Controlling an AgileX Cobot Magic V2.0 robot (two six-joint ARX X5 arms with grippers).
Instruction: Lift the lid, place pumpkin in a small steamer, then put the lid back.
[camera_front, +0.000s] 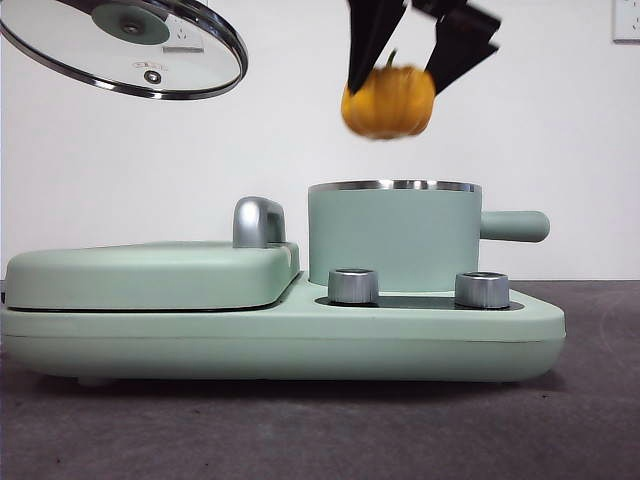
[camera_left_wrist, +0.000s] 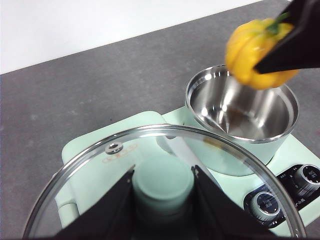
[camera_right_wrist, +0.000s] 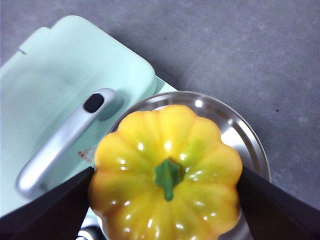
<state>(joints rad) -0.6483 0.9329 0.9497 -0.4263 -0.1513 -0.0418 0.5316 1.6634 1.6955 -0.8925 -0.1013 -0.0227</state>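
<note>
There is 1 round glass lid with a steel rim and mint-green knob, 1 glossy yellow-orange ribbed pumpkin with a green stem, and 1 mint-green cylindrical steamer pot with a stubby side handle. The mint-green cooker base carries 1 flat griddle cover, 1 silver cover handle and 2 silver control knobs. 2 black grippers show.

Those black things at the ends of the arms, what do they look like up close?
Each end effector is a pair of flat, matte black jaws that taper like wedges. The left end effector shows two broad dark plates with angled inner edges. The right end effector looks the same: plain black and angular. No cables, markings or labels show on either.
</note>
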